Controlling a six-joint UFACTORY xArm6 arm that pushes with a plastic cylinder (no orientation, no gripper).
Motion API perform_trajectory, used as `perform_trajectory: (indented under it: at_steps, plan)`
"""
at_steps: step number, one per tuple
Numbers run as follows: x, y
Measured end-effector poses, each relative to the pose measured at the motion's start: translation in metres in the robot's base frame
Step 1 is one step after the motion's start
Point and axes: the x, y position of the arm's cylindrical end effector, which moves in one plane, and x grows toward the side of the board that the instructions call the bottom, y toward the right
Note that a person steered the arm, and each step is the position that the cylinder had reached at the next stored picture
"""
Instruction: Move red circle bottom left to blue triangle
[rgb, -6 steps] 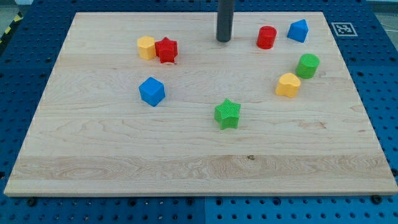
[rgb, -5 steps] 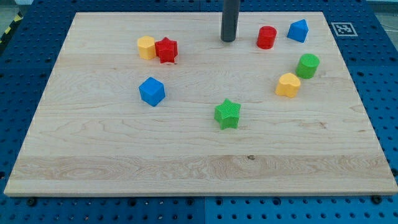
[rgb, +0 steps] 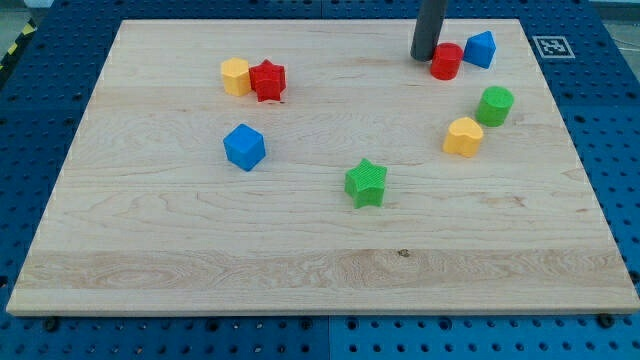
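Observation:
The red circle block (rgb: 447, 62) sits near the view's top right, just left of and slightly below the blue triangle block (rgb: 481, 49), nearly touching it. My tip (rgb: 426, 57) is at the red circle's left side, touching or almost touching it. The dark rod rises from there out of the view's top.
A green cylinder (rgb: 494, 105) and a yellow heart-like block (rgb: 463, 136) lie below the blue triangle. A green star (rgb: 366, 183) is mid-board, a blue cube (rgb: 244, 147) to its left. A yellow block (rgb: 235, 76) touches a red star (rgb: 267, 80) at upper left.
My tip has moved right from about mid-top to the red circle's left side. The red circle has slid right, closer to the blue triangle. Other blocks have not moved.

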Motion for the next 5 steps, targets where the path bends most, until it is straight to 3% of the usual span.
perform_trajectory:
  at_steps: [5]
  plan:
    - [-0.016,0.029]
